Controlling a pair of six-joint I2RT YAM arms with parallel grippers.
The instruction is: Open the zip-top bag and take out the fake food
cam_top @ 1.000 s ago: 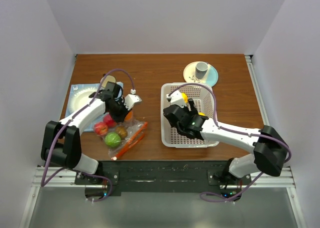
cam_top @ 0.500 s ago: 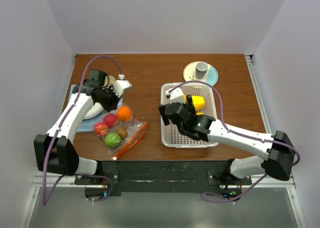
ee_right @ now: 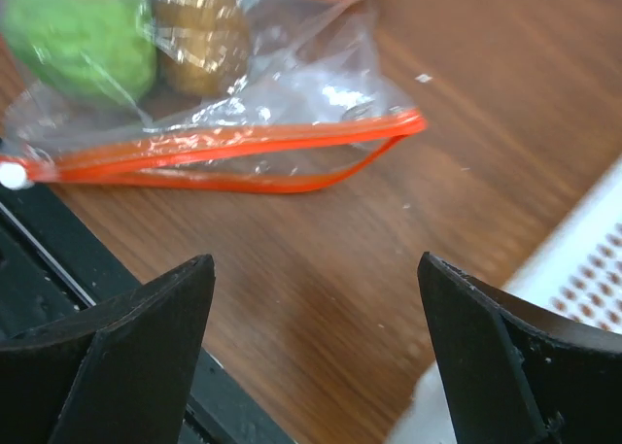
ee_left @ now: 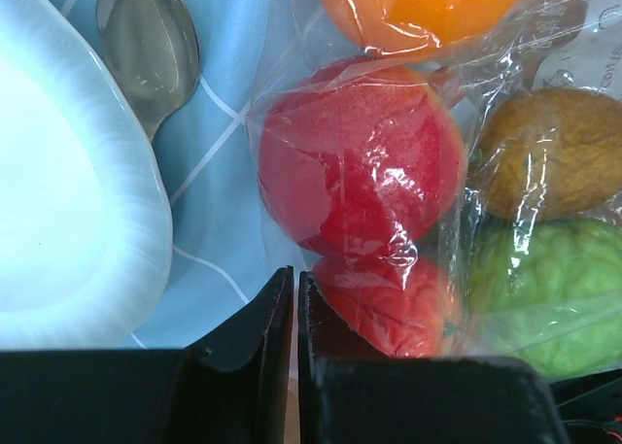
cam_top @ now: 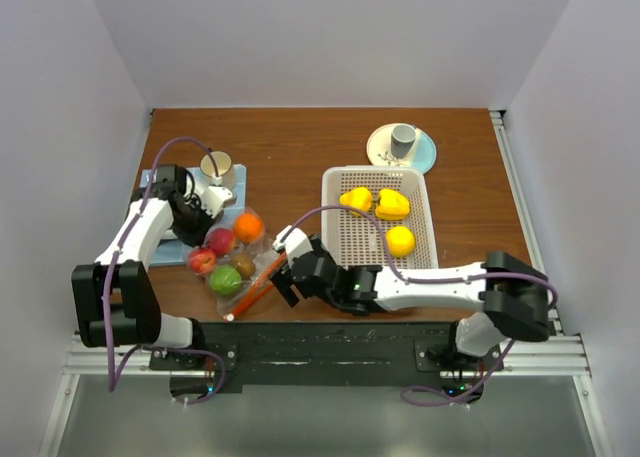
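The zip-top bag lies at the front left with its orange-red zip strip towards the basket. Inside are an orange, two red fruits, a green one and a brown one. My left gripper is shut at the bag's left edge. In the left wrist view its tips hover over the film beside the red fruit. My right gripper is open and empty, low over the wood just short of the zip strip. Three yellow pieces lie in the white basket.
A white plate and spoon sit on a blue mat under my left arm. A mug stands behind it. A grey cup on a saucer is at the back right. The table's front rail is just beside my right fingers.
My right arm swung from over the basket down-left to the bag's zip strip, leaving a yellow piece in the basket. My left gripper went from over the bag to its left edge.
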